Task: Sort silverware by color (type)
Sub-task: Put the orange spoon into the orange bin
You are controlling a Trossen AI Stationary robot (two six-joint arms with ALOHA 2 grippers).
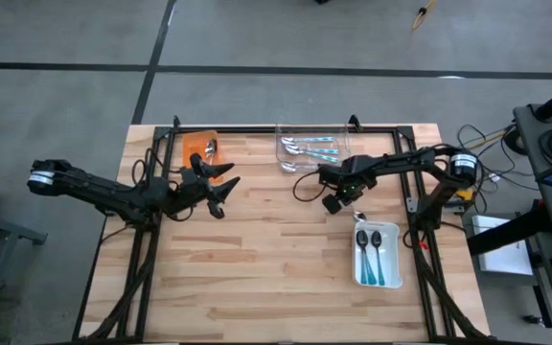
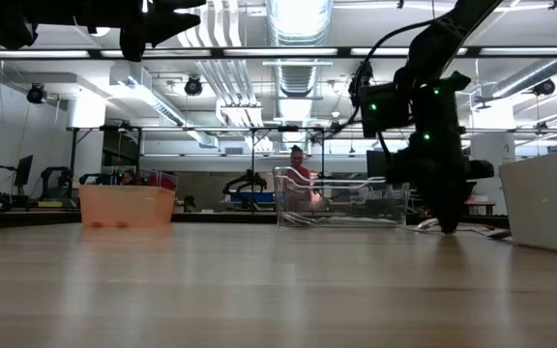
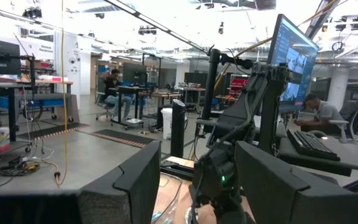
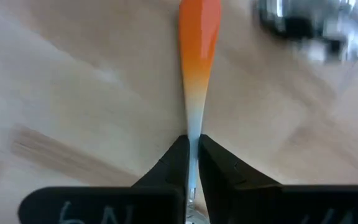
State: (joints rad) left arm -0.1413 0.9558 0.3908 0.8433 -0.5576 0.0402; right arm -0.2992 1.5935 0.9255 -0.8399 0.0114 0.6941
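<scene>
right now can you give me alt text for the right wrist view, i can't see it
Close-up from the right arm's wrist: the right gripper is shut on the thin pale end of an orange-handled spoon, whose handle runs away over the light wooden table. A blurred shiny metal object sits off to one side.

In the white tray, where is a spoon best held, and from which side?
Take the spoon by its thin handle, from straight above, fingers across it. It lies flat, lengthways, close beside the second spoon, and the white tray's walls block any side approach.
</scene>
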